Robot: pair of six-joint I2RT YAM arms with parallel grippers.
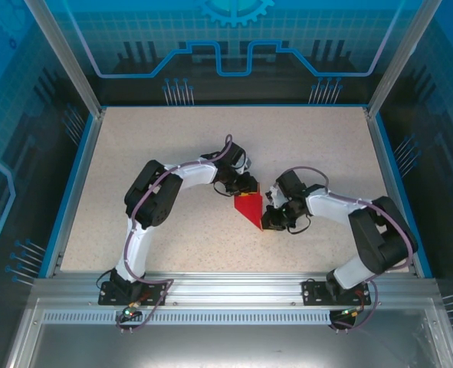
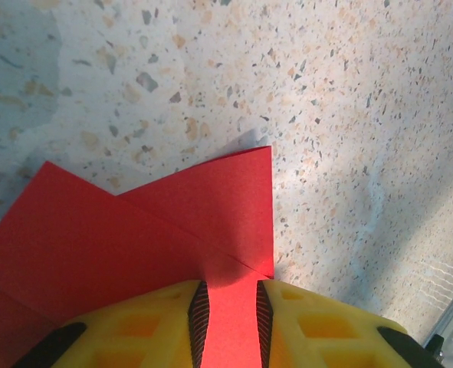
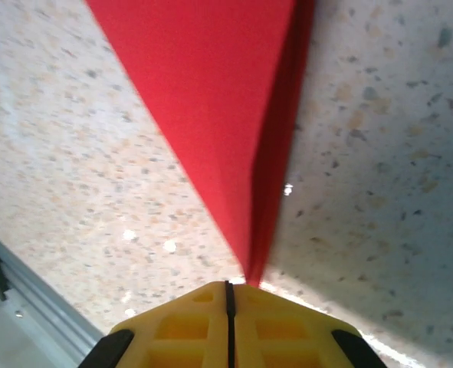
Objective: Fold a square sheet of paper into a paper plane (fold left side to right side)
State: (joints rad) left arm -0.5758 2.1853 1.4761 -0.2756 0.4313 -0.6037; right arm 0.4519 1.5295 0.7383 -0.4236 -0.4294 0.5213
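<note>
The red paper lies mid-table, folded into a wedge that points toward the near right. No yellow face shows. My left gripper is at its far, wide end. In the left wrist view the left gripper is open, its yellow fingers standing either side of a strip of the red paper, where creased layers overlap. My right gripper is at the pointed end. Seen from the right wrist, the right gripper is shut and the tip of the paper runs under its fingertips.
The speckled tabletop is bordered by a blue rim and dark, blue-patterned walls. An aluminium rail runs along the near edge, and it also appears as the rail at the lower left of the right wrist view.
</note>
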